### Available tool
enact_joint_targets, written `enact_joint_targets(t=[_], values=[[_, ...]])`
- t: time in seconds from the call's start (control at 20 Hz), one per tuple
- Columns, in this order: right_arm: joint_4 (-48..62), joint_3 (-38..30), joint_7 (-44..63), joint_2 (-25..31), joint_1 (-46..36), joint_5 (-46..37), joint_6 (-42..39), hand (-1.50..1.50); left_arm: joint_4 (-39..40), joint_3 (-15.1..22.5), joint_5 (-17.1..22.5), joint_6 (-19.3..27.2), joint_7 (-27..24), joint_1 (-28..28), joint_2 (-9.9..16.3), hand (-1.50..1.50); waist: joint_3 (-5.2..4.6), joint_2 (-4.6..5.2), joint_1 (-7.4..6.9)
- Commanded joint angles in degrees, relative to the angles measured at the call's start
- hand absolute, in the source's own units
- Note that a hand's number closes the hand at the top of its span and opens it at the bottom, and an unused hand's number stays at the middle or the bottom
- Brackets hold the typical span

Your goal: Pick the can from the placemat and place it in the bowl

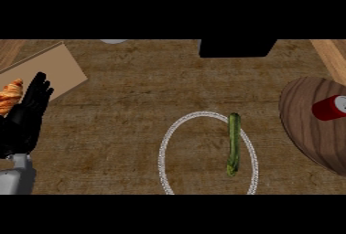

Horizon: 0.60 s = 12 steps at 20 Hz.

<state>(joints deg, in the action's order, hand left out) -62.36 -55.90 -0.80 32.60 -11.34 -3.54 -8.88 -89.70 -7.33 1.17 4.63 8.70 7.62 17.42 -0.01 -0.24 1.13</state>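
Observation:
A red can [329, 108] with a white end stands upright on the dark wooden placemat [307, 128] at the right edge. The bowl [162, 155] shows as a white oval rim at lower centre, left of the placemat. A long green vegetable [234, 144] lies lengthwise in its right part. My left hand [24, 116] rests open at the far left, fingers up, well away from both can and bowl. The right hand does not show.
A tan board [61, 68] lies at the upper left with a croissant [9, 96] on it, partly behind my left hand. A black block [236, 47] sits at the top centre edge. A pale object [113, 41] peeks in beside it.

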Motion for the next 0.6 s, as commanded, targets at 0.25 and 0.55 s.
enact_joint_targets(t=[0.25, 0.55], values=[[6.8, -10.4, -3.9, 6.0, 13.5, 15.0, -20.0, -1.50, 0.2, 0.8, -1.6, 0.6, -3.0, -1.9, -2.4, 0.00, 0.04, 0.17, -0.47], [4.7, -12.7, -6.2, 5.7, 18.0, 20.6, -24.9, -1.50, 0.6, 1.5, -2.9, 0.6, -1.5, -0.2, -3.5, 0.00, 0.00, 0.19, -0.67]])
